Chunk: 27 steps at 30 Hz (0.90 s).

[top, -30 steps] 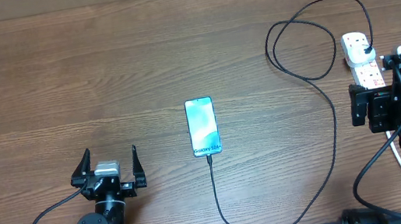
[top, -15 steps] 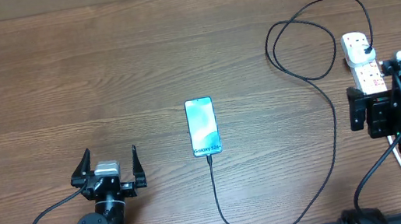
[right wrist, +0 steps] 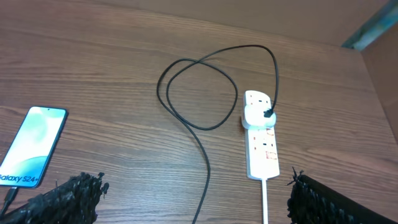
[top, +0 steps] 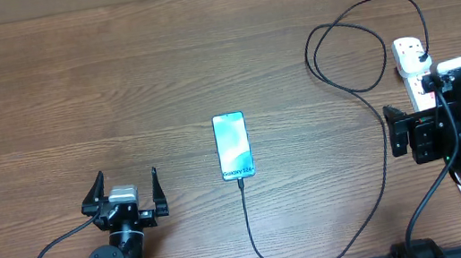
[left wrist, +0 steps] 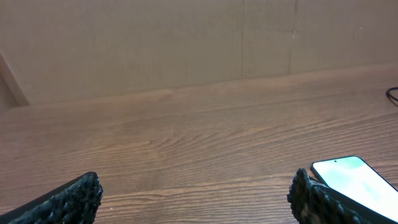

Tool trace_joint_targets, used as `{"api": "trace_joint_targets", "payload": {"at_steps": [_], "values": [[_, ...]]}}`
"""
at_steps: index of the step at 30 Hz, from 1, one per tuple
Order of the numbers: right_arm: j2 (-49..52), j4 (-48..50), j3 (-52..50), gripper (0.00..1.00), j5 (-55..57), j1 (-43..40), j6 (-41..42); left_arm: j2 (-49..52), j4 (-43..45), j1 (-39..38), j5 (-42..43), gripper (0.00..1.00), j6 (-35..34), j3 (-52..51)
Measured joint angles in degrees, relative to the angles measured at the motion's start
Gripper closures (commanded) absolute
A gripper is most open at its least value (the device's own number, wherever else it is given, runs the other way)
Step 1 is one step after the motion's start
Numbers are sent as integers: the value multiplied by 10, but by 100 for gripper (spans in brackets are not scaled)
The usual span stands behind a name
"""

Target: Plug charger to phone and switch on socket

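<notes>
Plainly, the phone [top: 233, 145] reads "Galaxy S24" at its charger [top: 247, 217] end.

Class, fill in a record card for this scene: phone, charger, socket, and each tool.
phone: flat on table, screen lit
socket: white strip, right side; switch state unclear
charger: tip at phone's near end, seemingly inserted; plug in socket
left tool: open, empty, left of phone
right tool: open, empty, near socket
</notes>
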Motion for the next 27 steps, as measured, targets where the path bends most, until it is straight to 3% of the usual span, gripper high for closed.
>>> {"api": "trace_joint_targets", "payload": {"at_steps": [13,27], "values": [[-1,1,-6,0,0,3,0,0,0,0,0,1,0,0],[-10,0,-118,0,0,3,0,0,0,0,0,0,0,0]]}}
